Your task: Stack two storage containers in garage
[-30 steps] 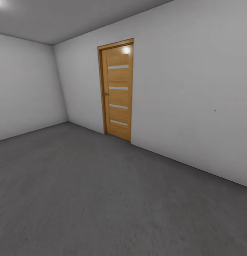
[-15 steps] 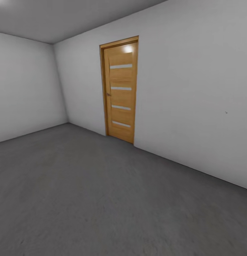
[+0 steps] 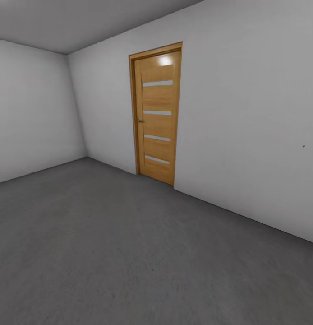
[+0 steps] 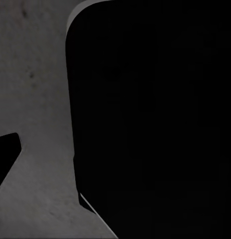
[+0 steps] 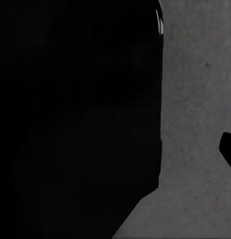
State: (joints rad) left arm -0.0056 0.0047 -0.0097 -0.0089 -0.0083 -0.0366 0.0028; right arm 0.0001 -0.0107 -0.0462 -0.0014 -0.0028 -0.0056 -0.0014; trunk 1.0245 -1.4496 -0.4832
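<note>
I am in the garage, a bare room with pale grey walls [image 3: 246, 117] and a dark grey speckled floor [image 3: 107, 253]. The two storage containers are out of view. In the left wrist view a large black part of the robot [image 4: 155, 119] hangs over the grey floor [image 4: 35, 99], with one dark finger tip [image 4: 5, 154] at the picture's edge. The right wrist view has the same black bulk [image 5: 75, 109] over the floor [image 5: 195, 124] and a dark tip [image 5: 229, 149] at its edge. Neither view lets me judge the jaws.
A shut wooden door [image 3: 158, 117] with several narrow glass strips stands in the wall ahead. The room's corner [image 3: 68, 104] lies left of it. Bare floor stretches from me to both walls.
The whole head view has shifted: the door now sits further right and slightly larger, so the camera has moved. Nothing in the room itself has moved.
</note>
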